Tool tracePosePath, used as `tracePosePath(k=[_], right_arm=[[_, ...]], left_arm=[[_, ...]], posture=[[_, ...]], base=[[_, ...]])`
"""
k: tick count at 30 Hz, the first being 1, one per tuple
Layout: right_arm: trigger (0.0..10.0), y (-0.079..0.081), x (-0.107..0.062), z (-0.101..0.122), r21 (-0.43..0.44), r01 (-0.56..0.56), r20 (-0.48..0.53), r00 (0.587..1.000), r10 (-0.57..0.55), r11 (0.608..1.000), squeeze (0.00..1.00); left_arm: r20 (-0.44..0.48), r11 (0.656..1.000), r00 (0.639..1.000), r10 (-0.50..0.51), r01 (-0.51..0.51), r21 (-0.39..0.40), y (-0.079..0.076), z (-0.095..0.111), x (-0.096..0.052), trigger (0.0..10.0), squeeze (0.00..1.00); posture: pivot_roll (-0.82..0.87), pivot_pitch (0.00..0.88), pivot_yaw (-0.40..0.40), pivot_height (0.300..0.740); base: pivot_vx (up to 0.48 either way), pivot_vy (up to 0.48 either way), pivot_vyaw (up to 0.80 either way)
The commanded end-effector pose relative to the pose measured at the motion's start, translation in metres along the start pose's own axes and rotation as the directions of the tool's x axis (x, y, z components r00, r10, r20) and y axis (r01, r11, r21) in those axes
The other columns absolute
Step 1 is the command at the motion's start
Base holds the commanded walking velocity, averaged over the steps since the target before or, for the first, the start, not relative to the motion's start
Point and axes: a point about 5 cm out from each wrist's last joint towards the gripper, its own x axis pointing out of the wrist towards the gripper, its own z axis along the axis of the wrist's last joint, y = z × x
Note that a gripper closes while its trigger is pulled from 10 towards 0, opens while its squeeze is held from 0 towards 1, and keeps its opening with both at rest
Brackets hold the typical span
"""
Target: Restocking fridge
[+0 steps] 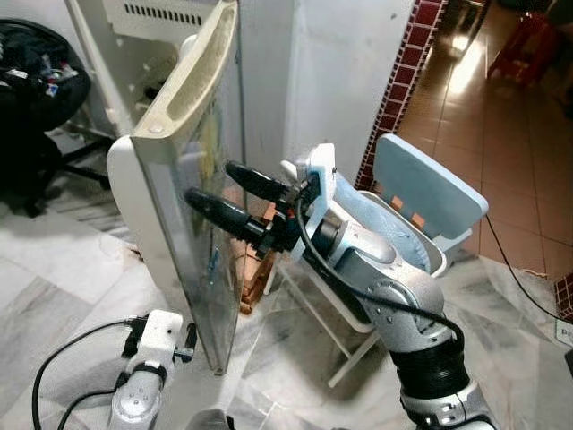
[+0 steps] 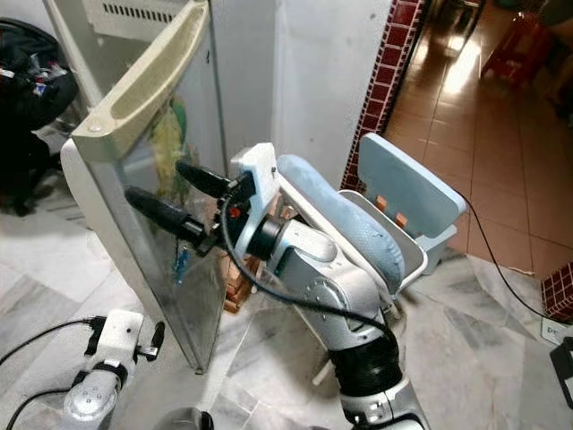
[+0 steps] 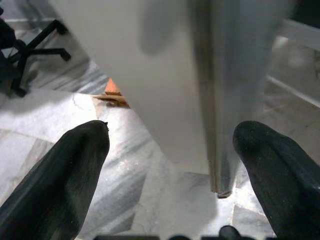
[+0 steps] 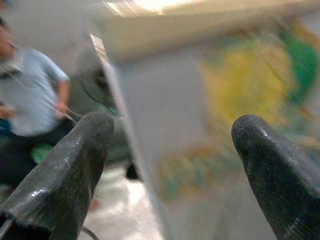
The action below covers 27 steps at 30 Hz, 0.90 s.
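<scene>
The fridge door (image 1: 143,206) stands open, edge-on to me, with a cream top rim and a shiny outer face carrying a yellow-green picture (image 2: 166,143). My right gripper (image 1: 210,182) is raised at mid-height of that face. Its two black fingers (image 4: 75,160) are spread open with nothing between them, their tips at or very near the door's surface. My left gripper (image 3: 172,131) is held well above the floor, open, pointing at the door's bottom corner (image 3: 220,185). The left wrist (image 1: 154,336) sits just left of the door's lower edge.
A light-blue chair (image 1: 421,193) stands behind my right arm, by a red-tiled wall column (image 1: 398,81). Bricks (image 1: 255,269) are stacked at the fridge's foot. A black office chair (image 1: 36,90) is at the far left. A blurred seated person (image 4: 30,105) is beyond the door. Cable (image 1: 510,269) crosses the marble floor.
</scene>
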Motion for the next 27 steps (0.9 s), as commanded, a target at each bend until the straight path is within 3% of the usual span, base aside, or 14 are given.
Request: tracePosePath(k=[1,2,4,6,8,9,10,13,15,16,21,24,27], right_arm=[[10.0,-0.019,-0.011,-0.006,-0.03,0.131,-0.018,0.991,-0.131,0.991,0.0],[10.0,-0.038,-0.022,-0.013,-0.054,0.261,-0.039,0.964,-0.263,0.964,0.0],[10.0,-0.052,-0.032,-0.018,-0.103,0.363,-0.053,0.928,-0.37,0.926,0.0],[10.0,-0.072,-0.055,-0.029,-0.15,0.489,-0.091,0.858,-0.505,0.859,0.0],[10.0,-0.082,-0.07,-0.035,-0.189,0.554,-0.096,0.811,-0.576,0.811,0.0],[10.0,-0.089,-0.082,-0.039,-0.211,0.61,-0.09,0.766,-0.636,0.764,0.0],[10.0,-0.089,-0.082,-0.039,-0.211,0.61,-0.09,0.766,-0.636,0.764,0.0],[10.0,-0.096,-0.098,-0.044,-0.218,0.663,-0.081,0.719,-0.69,0.716,0.0],[10.0,-0.098,-0.106,-0.048,-0.233,0.692,-0.071,0.689,-0.721,0.684,0.0],[10.0,-0.098,-0.11,-0.051,-0.241,0.691,-0.077,0.687,-0.723,0.682,0.0],[10.0,-0.098,-0.114,-0.054,-0.255,0.691,-0.072,0.684,-0.726,0.677,0.0],[10.0,-0.099,-0.116,-0.056,-0.267,0.693,-0.074,0.678,-0.731,0.67,0.0],[10.0,-0.099,-0.117,-0.058,-0.264,0.696,-0.075,0.676,-0.734,0.668,0.0]], left_arm=[[0.025,0.998,0.999,-0.048,0.047,0.038,-0.004,0.004,0.005,10.0,0.0],[0.045,0.996,0.996,-0.071,0.069,0.05,-0.005,0.01,0.01,10.0,0.0],[0.05,0.996,0.995,-0.087,0.085,0.041,-0.007,0.014,0.013,10.0,0.0],[0.059,0.993,0.991,-0.117,0.114,0.041,-0.012,0.018,0.017,10.0,0.0],[0.066,0.991,0.99,-0.127,0.124,0.051,-0.015,0.019,0.019,10.0,0.0],[0.068,0.992,0.99,-0.12,0.117,0.05,-0.014,0.019,0.021,10.0,0.0],[0.068,0.992,0.99,-0.12,0.117,0.05,-0.014,0.019,0.021,10.0,0.0],[0.094,0.998,0.994,-0.054,0.051,0.034,0.0,0.027,0.029,10.0,0.0],[0.106,0.998,0.993,0.054,-0.057,0.028,0.023,0.034,0.036,10.0,0.0],[0.121,0.983,0.976,0.179,-0.182,0.013,0.046,0.041,0.038,10.0,0.0],[0.104,0.908,0.902,0.418,-0.416,-0.043,0.1,0.042,0.03,10.0,0.0],[0.096,0.892,0.887,0.452,-0.449,-0.05,0.107,0.034,0.023,10.0,0.0],[0.127,0.914,0.905,0.405,-0.4,-0.066,0.096,0.035,0.022,10.0,0.0]], posture=[[0.06,0.0,-0.039,0.74],[0.05,0.0,-0.032,0.74],[0.04,0.0,-0.027,0.74],[0.03,0.0,-0.018,0.74],[0.03,0.0,-0.017,0.74],[0.03,0.0,-0.017,0.74],[0.03,0.0,-0.017,0.74],[0.03,0.0,-0.024,0.74],[0.02,0.0,-0.026,0.74],[0.02,0.0,-0.026,0.74],[0.02,0.0,-0.023,0.74],[0.02,0.0,-0.02,0.74],[0.03,0.0,-0.023,0.74]], base=[[0.0,0.0,0.0],[0.0,0.0,0.0],[0.0,0.0,0.0],[0.0,0.0,0.0],[0.0,0.0,0.0],[0.0,0.0,0.0],[0.0,0.0,0.0],[0.0,0.0,0.0],[0.0,0.0,0.0],[0.0,0.0,0.0],[0.0,0.0,0.0],[0.0,0.0,0.0],[0.0,0.0,0.0]])
